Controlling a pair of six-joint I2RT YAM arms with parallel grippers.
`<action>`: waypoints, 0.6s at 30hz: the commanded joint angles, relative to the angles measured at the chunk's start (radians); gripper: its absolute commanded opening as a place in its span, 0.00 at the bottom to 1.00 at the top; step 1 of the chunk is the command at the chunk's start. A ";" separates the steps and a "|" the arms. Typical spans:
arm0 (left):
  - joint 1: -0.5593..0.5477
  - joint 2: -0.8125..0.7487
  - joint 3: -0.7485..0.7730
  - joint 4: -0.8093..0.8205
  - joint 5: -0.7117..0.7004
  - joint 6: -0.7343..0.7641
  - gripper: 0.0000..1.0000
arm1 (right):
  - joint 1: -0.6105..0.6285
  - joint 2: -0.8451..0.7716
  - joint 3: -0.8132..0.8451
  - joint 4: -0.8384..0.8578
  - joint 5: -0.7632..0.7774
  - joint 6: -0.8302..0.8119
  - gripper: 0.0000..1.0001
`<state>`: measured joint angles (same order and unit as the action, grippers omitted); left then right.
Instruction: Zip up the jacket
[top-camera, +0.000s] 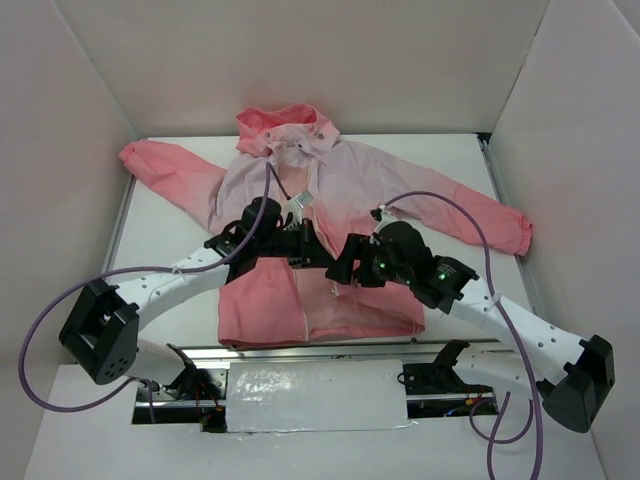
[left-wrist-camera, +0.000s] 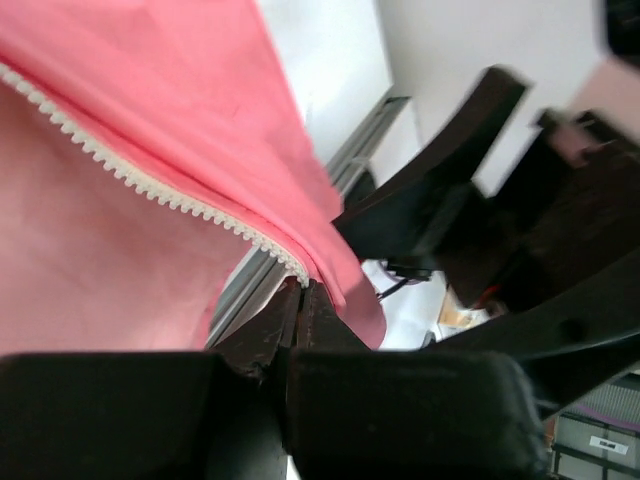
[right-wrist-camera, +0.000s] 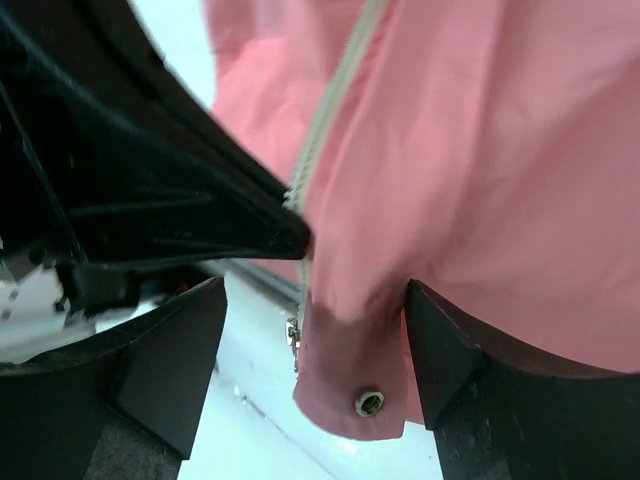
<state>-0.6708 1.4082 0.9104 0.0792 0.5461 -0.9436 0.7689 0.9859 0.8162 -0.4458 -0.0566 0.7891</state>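
Between the left fingers (left-wrist-camera: 268, 335), the jacket (left-wrist-camera: 120, 270) is pinched.

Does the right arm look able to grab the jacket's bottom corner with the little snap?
Probably yes: the right gripper is open, jaws either side of the jacket corner with the snap.

Overhead view from the near edge, looking down, both wrist views close-up, seemingly sharing the jacket (top-camera: 340, 190) zipper (left-wrist-camera: 150, 185).
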 joint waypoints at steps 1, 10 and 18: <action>0.010 -0.035 0.035 0.040 0.064 -0.001 0.00 | -0.016 0.002 -0.008 0.116 -0.176 -0.091 0.78; 0.033 -0.041 -0.021 0.142 0.097 -0.040 0.00 | -0.077 -0.055 -0.127 0.254 -0.331 -0.031 0.69; 0.036 -0.026 -0.001 0.099 0.092 -0.008 0.00 | -0.192 -0.128 -0.247 0.354 -0.453 0.002 0.53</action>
<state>-0.6415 1.3922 0.8829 0.1398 0.6086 -0.9710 0.6044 0.8776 0.5949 -0.1913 -0.4324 0.7689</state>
